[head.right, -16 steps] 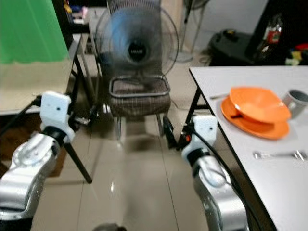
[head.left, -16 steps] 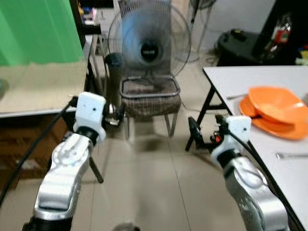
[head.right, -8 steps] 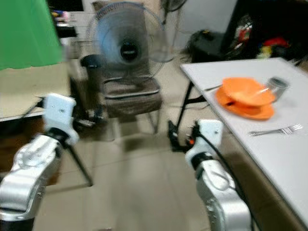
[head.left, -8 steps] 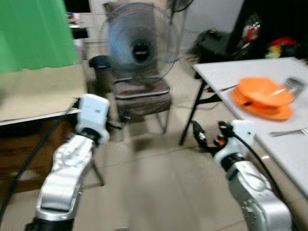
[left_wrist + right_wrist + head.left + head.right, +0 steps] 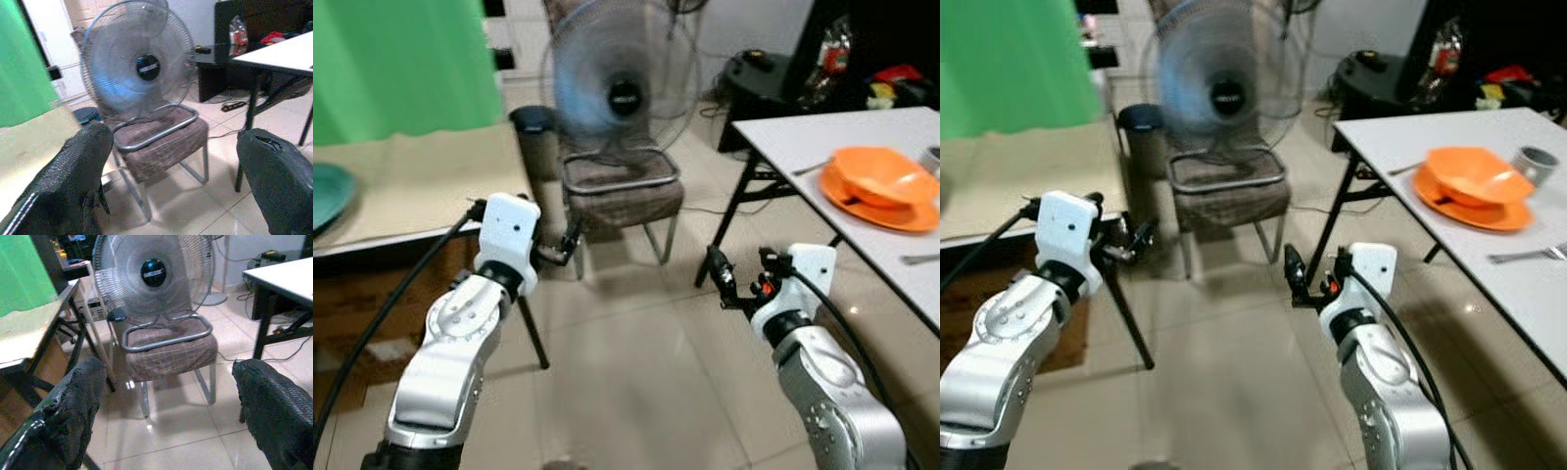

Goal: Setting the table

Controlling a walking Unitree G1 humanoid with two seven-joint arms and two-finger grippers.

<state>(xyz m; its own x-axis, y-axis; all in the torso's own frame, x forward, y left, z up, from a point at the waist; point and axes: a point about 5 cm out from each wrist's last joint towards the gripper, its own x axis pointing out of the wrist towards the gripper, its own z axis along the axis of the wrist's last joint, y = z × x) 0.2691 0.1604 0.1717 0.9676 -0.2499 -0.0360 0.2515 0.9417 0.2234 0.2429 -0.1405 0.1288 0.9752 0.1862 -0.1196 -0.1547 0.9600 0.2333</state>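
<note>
Standing at the right, the white table [image 5: 1400, 147] carried orange plates [image 5: 1469, 186], a grey cup [image 5: 1538, 163] and a fork [image 5: 1528, 256], while the left gripper [image 5: 171, 181] and right gripper [image 5: 166, 406] hovered apart, fingers spread and empty.

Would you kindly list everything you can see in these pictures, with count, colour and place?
White table: one, white, on the robot's right.
Orange plate: one, orange, on the white table.
Orange bowl: one, orange, on the plate.
Cup: one, grey, just past the plate.
Fork: one, silver, on the near part of the table.
Fan: one, grey with blue blades, standing on the chair ahead.
Chair: one, brown seat, metal frame, ahead in the middle.
Beige table: one, on the left, in front of a green cloth.
Teal plate: one, at the beige table's left edge.
Bin: one, dark, left of the chair.
Left gripper: fingers open, empty.
Right gripper: fingers open, empty.
</note>
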